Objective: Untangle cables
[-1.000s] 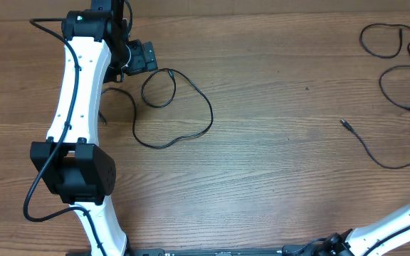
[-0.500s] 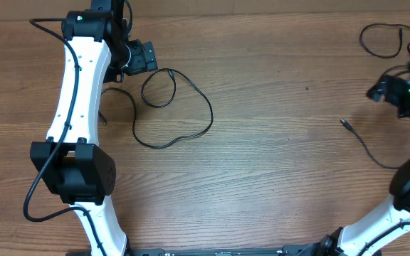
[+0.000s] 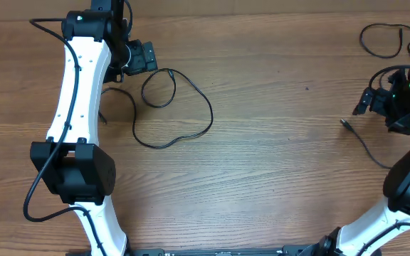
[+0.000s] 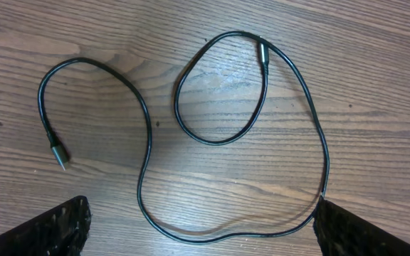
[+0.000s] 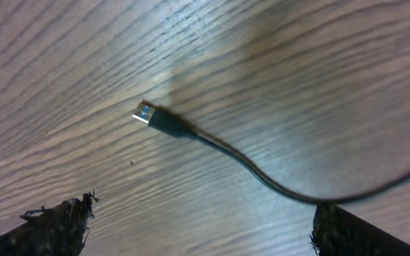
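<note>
You'll see a brown table [image 3: 276,163] with streaky wood grain, two black cables [image 4: 149,142] (one plug [image 5: 143,112] tipped silver), and white arms [image 3: 77,85] with black joints; a green light [image 3: 408,87] glows on the right one.

- A brown wood-grain bench [image 3: 262,178] is shown filling almost the whole of every view.
- In the overhead view the grain is seen running from left to right, with darker streaks laid between lighter ones.
- A paler band [image 3: 20,8] is seen along the far edge, widest at the far left; whether it belongs to the bench cannot be told.
- A small dark speck [image 3: 307,89] is marked on the wood, right of the middle.
- The surface is unevenly lit. A broad pale sheen [image 5: 212,43] is reflected across the wood in the right wrist view, and a fainter gloss [image 4: 226,75] is caught in the left wrist view.
</note>
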You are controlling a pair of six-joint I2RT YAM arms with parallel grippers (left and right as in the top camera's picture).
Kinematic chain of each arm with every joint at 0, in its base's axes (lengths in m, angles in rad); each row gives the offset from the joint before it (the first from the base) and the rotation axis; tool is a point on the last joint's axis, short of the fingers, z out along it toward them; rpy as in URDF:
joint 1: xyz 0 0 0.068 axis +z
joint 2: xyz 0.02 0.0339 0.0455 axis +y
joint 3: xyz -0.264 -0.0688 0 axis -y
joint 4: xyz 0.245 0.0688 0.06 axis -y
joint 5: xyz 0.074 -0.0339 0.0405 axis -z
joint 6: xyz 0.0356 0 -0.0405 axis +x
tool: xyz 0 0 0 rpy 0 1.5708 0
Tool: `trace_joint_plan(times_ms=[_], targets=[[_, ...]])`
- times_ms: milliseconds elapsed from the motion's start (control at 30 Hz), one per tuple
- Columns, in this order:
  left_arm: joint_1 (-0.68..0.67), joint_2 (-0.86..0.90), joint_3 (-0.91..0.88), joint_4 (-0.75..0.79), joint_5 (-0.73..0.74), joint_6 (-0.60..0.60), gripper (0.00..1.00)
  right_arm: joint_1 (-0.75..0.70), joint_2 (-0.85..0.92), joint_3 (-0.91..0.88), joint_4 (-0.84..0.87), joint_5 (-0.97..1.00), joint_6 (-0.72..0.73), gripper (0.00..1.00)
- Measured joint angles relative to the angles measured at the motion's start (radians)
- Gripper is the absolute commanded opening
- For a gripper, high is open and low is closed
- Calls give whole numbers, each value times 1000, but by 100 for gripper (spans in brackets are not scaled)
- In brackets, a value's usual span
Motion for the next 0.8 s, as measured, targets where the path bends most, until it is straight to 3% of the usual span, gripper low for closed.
trace_joint_plan(times_ms=[200, 467, 800], targets=[[0, 0, 0, 0, 0, 0, 99, 0, -240, -21, -2, 8, 36, 100], [0, 0, 0, 0, 0, 0, 100, -2, -620, -353, 158, 10, 60, 100], [0, 0, 0, 0, 0, 0, 100, -5, -717, -739, 284, 10, 272, 100]])
